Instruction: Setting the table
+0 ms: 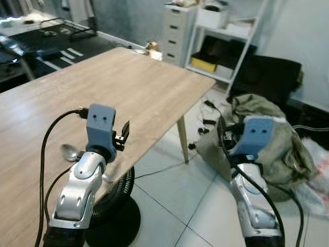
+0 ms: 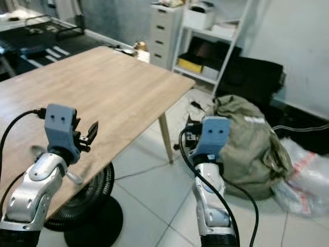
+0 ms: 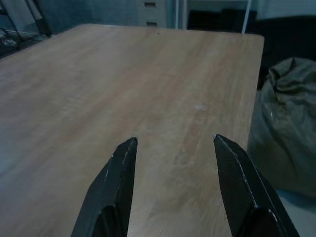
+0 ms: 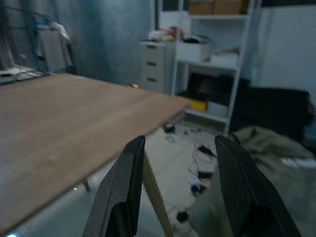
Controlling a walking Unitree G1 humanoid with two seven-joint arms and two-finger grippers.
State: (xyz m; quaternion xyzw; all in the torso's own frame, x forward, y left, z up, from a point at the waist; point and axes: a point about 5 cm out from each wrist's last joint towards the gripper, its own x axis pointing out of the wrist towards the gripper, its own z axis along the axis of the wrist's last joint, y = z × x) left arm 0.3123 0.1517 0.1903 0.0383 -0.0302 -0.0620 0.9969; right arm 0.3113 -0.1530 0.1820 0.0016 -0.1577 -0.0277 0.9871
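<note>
Wooden table (image 1: pixel 133 87) takes up the left and middle of the head views, its pale grain top running to a rounded far corner, one slim leg (image 1: pixel 182 139) standing on the tiled floor (image 1: pixel 175 200). At the near edge lies a metal spoon (image 1: pixel 70 152) (only its bowl is plain to see, just beside the left arm's wrist, partly hidden behind it). The left gripper (image 3: pixel 173 143) hangs over the tabletop near that edge with its two black fingers (image 3: pixel 118 182) spread wide and nothing between them; bare wood lies beneath and ahead of them, and the spoon sits back by the wrist rather than between the fingertips. The right gripper (image 4: pixel 180 143) is off the table, out over the floor to the right of the table's edge, fingers likewise parted and holding nothing. Under the table's near edge stands a black floor fan (image 1: pixel 115 198). To the right, an olive cloth bag (image 1: pixel 272 139) slumps on the tiles, cables (image 1: pixel 208 121) scattered near it. Farther back stand a white drawer unit (image 1: pixel 177 31) and a white shelf (image 1: pixel 226 36).
</note>
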